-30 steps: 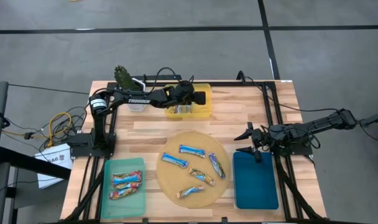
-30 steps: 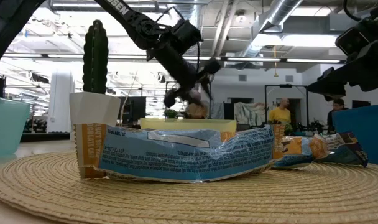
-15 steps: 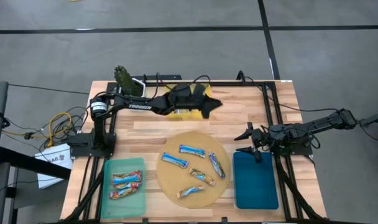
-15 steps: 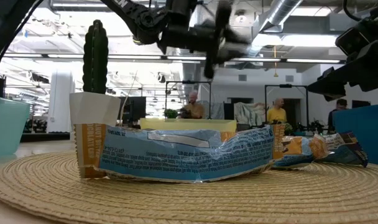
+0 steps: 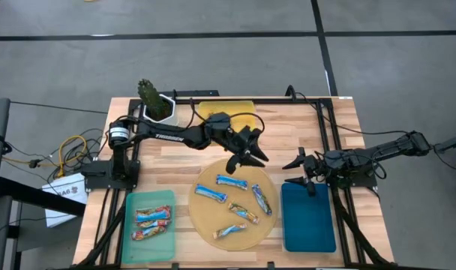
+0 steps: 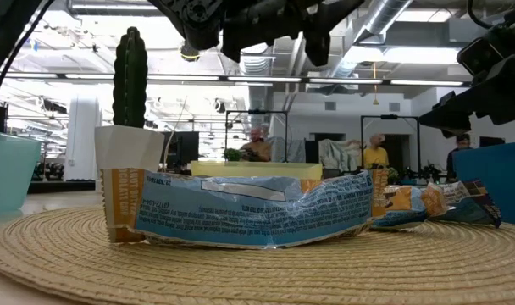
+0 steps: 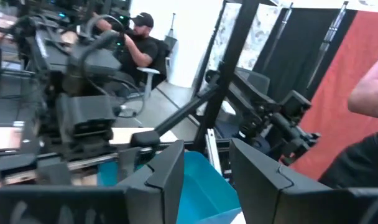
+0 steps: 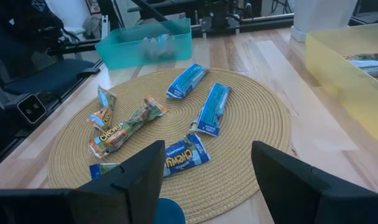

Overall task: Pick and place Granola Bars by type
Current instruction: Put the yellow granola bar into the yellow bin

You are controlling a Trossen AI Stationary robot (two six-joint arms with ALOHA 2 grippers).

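Hovering above far edge of woven mat (image 5: 205, 225): left gripper (image 5: 247, 152), fingers parted, holding nothing. Right gripper (image 5: 301, 172) wide open, empty, near blue tray (image 5: 309, 225). Five Granola Bars (image 5: 232, 181) on mat.

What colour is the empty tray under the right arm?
Solid dark blue tray, with nothing in it; the high view shows it best.
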